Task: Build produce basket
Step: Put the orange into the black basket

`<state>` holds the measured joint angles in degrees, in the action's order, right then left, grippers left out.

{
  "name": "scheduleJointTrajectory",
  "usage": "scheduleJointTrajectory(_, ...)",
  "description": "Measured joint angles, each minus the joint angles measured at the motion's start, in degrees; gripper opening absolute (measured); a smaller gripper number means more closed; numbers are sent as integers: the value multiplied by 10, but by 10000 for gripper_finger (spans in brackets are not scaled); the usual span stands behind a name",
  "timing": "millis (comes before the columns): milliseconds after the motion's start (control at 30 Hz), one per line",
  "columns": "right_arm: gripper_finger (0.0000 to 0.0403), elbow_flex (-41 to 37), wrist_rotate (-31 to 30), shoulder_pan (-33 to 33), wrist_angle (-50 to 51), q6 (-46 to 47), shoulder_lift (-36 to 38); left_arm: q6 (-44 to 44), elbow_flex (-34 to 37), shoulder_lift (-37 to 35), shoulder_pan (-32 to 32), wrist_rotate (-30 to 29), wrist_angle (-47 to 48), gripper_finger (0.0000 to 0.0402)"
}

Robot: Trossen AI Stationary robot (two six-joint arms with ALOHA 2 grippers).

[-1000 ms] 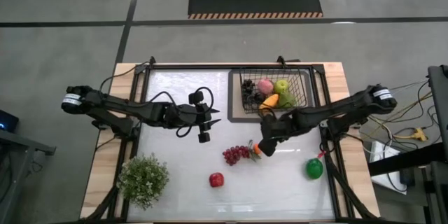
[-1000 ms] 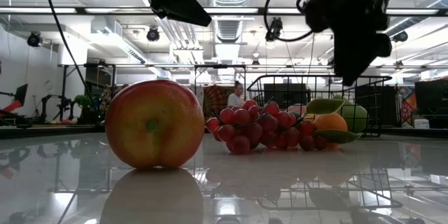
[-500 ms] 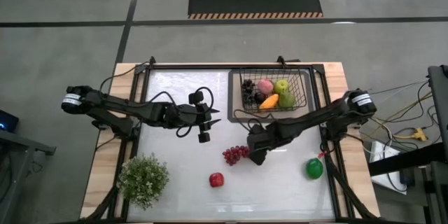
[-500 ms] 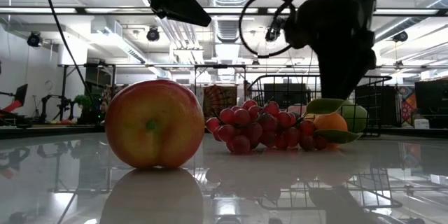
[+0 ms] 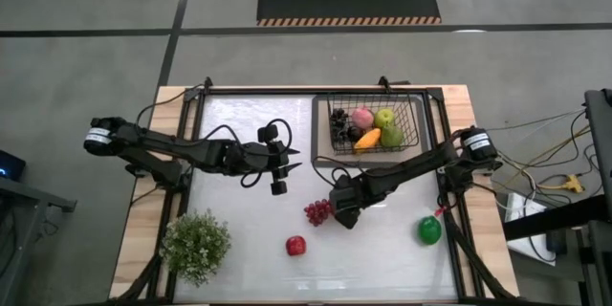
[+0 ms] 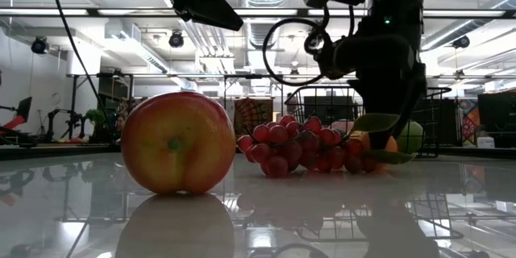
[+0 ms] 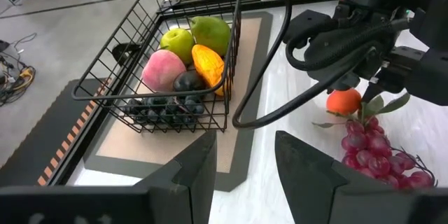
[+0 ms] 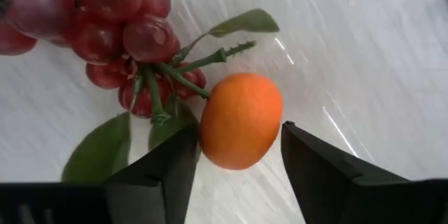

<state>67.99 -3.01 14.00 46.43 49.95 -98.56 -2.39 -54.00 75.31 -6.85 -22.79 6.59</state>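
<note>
Right end effector [image 8: 238, 155] spread, fingers astride the tangerine [image 8: 241, 120] | tangerine on tabletop [image 5: 249, 220], touching the red grapes [image 5: 317, 211]; basket [image 5: 371, 126] well apart | left end effector [image 7: 241, 157] spread, hovering

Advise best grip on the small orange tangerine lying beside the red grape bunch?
Judging by the right wrist view, grip the small orange tangerine across its round middle, coming straight down from above. The right gripper already hangs over it, fingers open on either side. The red grape bunch, its stem and leaves crowd one side, so keep the fingers on the two clear sides, away from the stem.
</note>
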Motion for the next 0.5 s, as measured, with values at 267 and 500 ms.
scheduleJointTrajectory(267,121,-1,0,0,-2,1,6,0,0,0,0,0,0,128)
scheduleJointTrajectory(500,100,-2,0,0,-2,0,6,0,0,0,0,0,0,128)
